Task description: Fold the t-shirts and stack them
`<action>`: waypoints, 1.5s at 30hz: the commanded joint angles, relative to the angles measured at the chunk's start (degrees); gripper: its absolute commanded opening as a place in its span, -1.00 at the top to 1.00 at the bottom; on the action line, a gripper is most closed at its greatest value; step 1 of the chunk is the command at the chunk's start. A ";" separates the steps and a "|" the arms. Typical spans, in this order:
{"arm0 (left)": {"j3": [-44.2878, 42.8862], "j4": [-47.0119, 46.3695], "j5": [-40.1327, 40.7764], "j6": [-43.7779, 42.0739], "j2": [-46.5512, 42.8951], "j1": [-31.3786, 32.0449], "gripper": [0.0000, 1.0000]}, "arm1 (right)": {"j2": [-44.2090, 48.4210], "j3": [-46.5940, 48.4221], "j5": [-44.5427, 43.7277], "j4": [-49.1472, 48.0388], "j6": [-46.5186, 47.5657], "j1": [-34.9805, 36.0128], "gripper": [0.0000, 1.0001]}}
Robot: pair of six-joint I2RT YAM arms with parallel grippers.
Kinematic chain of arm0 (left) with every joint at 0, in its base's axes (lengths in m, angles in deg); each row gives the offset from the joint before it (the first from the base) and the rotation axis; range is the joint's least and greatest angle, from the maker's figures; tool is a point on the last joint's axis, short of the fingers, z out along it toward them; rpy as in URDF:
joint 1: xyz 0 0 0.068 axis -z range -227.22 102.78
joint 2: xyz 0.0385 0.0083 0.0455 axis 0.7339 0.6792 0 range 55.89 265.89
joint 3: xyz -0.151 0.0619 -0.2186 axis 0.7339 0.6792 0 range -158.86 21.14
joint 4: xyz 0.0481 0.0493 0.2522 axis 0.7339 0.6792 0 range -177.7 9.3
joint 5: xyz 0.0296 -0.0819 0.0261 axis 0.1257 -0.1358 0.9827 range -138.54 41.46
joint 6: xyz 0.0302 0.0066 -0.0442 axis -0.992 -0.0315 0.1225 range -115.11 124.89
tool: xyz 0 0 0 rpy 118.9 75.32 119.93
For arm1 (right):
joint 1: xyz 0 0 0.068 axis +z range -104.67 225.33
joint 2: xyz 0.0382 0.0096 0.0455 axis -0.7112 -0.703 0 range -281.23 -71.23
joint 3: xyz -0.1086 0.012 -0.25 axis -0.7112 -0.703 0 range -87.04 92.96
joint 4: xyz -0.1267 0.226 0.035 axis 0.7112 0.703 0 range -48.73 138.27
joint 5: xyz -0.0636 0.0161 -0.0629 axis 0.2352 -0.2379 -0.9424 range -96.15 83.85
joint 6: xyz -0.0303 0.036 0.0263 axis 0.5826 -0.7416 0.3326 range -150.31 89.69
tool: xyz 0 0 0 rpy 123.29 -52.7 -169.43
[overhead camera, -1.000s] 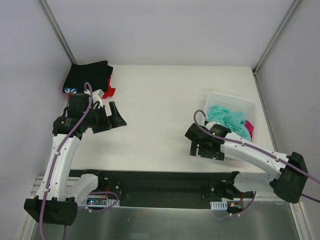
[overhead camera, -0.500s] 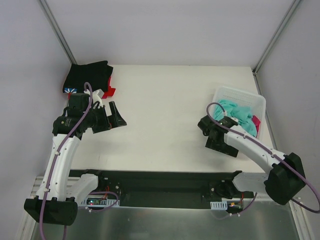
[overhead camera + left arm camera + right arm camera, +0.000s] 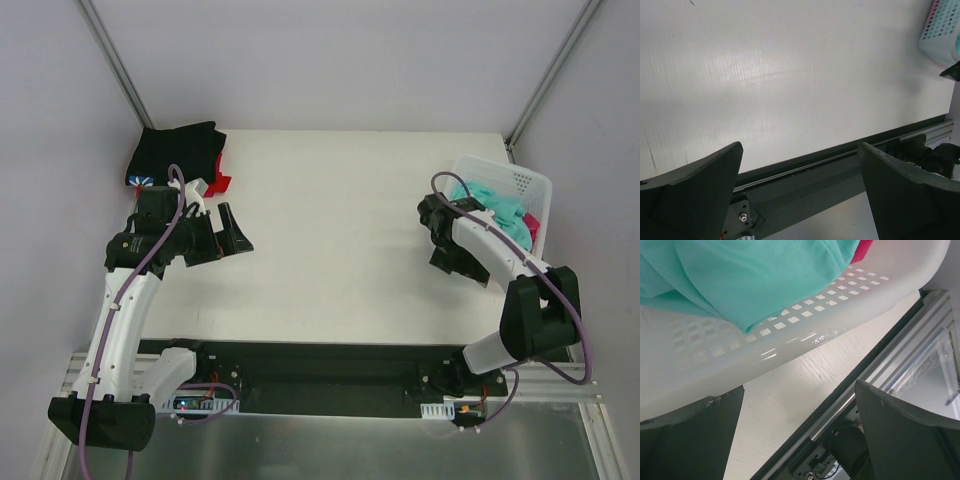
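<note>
Stack begun at far left corner of surface (image 3: 330, 210): black t-shirt (image 3: 178, 150) laid folded over red t-shirt (image 3: 218, 184). Teal t-shirt (image 3: 495, 205) and pink t-shirt (image 3: 532, 228) seen bunched, unfolded, in basket (image 3: 520, 180). Left tool (image 3: 800, 145) and right tool (image 3: 799, 385) held wide, empty.

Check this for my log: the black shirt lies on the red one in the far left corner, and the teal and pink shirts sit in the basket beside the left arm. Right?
No: the basket holding the teal shirt and pink shirt sits beside the right arm, as the top view shows. The black shirt lies on the red shirt in the far left corner.
</note>
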 commanded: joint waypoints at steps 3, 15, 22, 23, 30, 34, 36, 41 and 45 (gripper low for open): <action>-0.27 0.03 -0.91 -0.04 -0.10 0.58 -0.98 | -0.09 5.21 -4.73 3.07 2.33 -1.31 -0.93; 0.17 -0.06 -1.35 -0.03 -0.27 0.58 -0.98 | 5.09 4.52 -12.73 17.75 -8.04 -4.12 -0.93; 0.43 -0.50 -1.79 0.05 -0.36 0.58 -0.98 | 6.69 2.23 -16.59 19.60 -9.27 -8.16 -0.93; 0.43 -0.50 -1.88 0.14 -0.36 0.58 -0.98 | 6.07 2.23 -17.21 20.30 -9.62 -8.69 -0.93; 0.52 -0.67 -1.88 0.05 -0.19 0.58 -0.98 | -0.43 2.49 -20.82 24.17 -14.02 -13.00 -0.93; 0.52 -0.59 -1.88 -0.03 -0.10 0.58 -0.98 | -2.19 4.15 -20.91 23.30 -13.23 -14.93 -0.94; 0.52 -0.59 -1.71 -0.03 0.08 0.58 -0.98 | -3.16 6.35 -19.51 19.19 -7.89 -15.02 -0.98; 0.17 -0.67 -1.71 -0.03 0.87 0.58 -0.98 | -6.67 13.20 -14.05 12.58 2.58 -15.03 -0.98; 0.43 -0.59 -1.09 -0.21 0.69 0.58 -0.99 | -9.39 21.19 -11.78 9.33 11.16 -15.03 -0.98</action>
